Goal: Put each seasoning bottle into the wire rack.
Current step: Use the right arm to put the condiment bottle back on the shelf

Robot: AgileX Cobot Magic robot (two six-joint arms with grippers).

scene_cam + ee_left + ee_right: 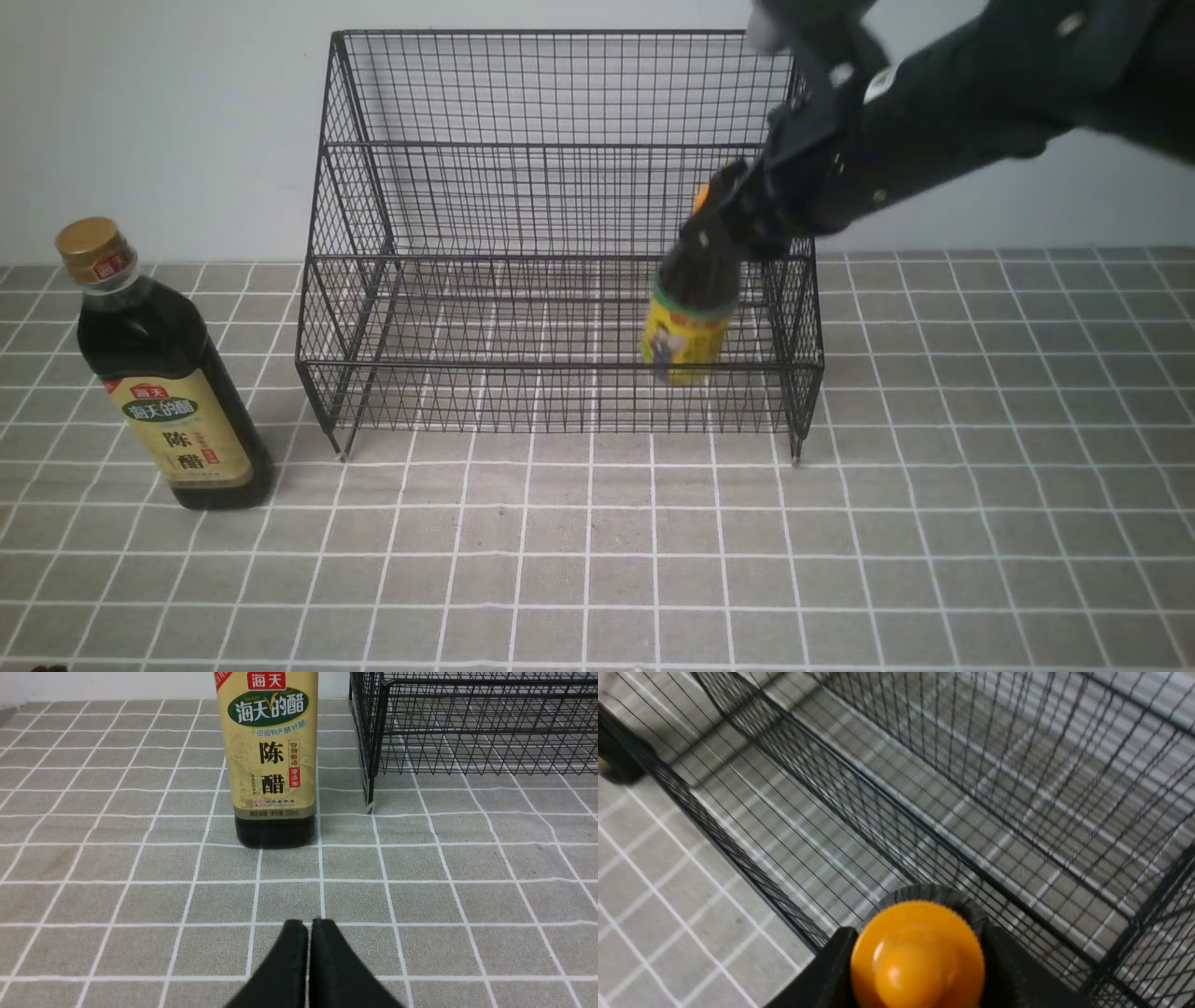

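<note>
The black wire rack (560,187) stands at the back middle of the table. My right gripper (724,224) is shut on the short bottle (686,322), which has an orange cap and a yellow label. It holds the bottle by the neck, slightly tilted, over the right part of the rack's lower front tier. The right wrist view shows the orange cap (917,956) between the fingers, with the rack's mesh (924,788) below. The tall bottle (163,373) with a gold cap stands upright left of the rack. My left gripper (308,926) is shut and empty, a short way in front of the tall bottle (271,756).
A grey checked cloth (597,560) covers the table. The rack's left front foot (370,807) stands just right of the tall bottle in the left wrist view. A pale wall runs behind the rack.
</note>
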